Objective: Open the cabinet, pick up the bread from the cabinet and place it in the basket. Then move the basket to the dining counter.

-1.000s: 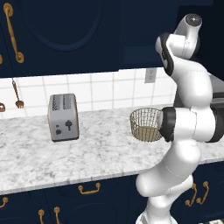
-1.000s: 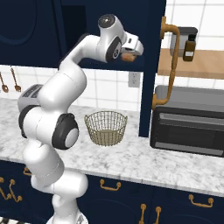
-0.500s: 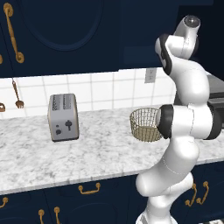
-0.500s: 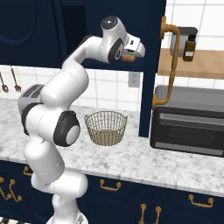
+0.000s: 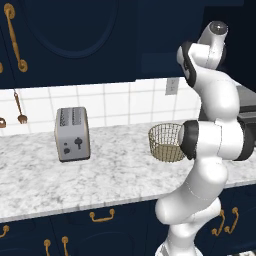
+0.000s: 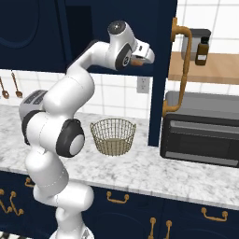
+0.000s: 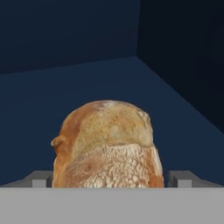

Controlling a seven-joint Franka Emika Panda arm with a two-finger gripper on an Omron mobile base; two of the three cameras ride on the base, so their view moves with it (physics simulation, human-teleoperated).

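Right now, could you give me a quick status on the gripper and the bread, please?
Gripper open, straddling the bread inside the cabinet. Not yet gripped. Basket waiting on the counter below; nothing in the way.

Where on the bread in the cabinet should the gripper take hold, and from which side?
Across the bread's two rounded flanks, coming straight in from the cabinet's open front. In the hand view the roll sits on the cabinet floor, centred between the open gripper's fingertips, one on each side, so closing there likely clamps its widest part.

Bread [image 7: 107, 144] blocks shelf centre; cabinet [image 7: 183, 61] side wall close on one flank, other flank prob. free.
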